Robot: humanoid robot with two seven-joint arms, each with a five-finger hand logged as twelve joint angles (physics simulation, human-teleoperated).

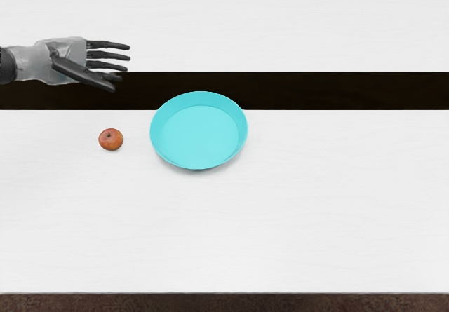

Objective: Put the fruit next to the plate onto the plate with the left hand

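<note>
Reaching in from the picture's left edge, the left hand (88, 61) hung above the far part of the white surface (316, 221) with its dark fingers (112, 45) stretched out straight and spread, holding nothing. Below it in the picture, and well apart from it, a small reddish-brown fruit (111, 139) sat on the surface, just left of a turquoise plate (163, 152) and not touching its rim. The plate lay flat, its far edge overlapping a dark band (337, 91) that ran across the view. Nothing lay on the plate. No right arm showed.
</note>
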